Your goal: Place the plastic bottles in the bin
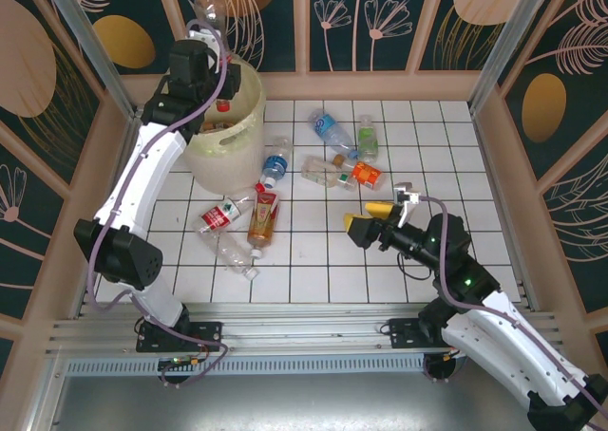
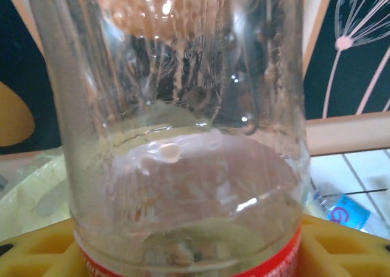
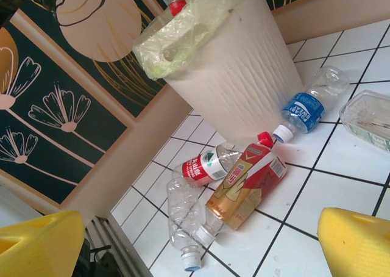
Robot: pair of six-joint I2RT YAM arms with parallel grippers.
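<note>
Though label illegible, red-labelled bottle [image 2: 183, 167] in grip of left fingers [image 2: 36, 252]; right fingers [image 3: 39, 246] apart.

Left arm [image 1: 152, 160] outstretched; right jaws wide apart.

- You are looking at two bottles wearing red labels: the red-labelled bottle [image 1: 220, 216] and the held bottle [image 2: 183, 167].
- You are seeing two blue-labelled bottles [image 1: 275, 162] [image 1: 328, 126].
- You are seeing one green-labelled bottle [image 1: 367, 139].
- You are seeing one orange-labelled bottle [image 1: 362, 174].
- You are seeing one red-and-gold bottle [image 1: 263, 217] with a white cap.
- You are seeing two bare clear bottles [image 1: 237, 251] [image 1: 318, 172].
- That is adding up to nine bottles for you.
- You are seeing one pale cream bin [image 1: 220, 156].
- You are running two yellow-fingered grippers: the left gripper [image 2: 189, 259] and the right gripper [image 1: 369, 218].
</note>
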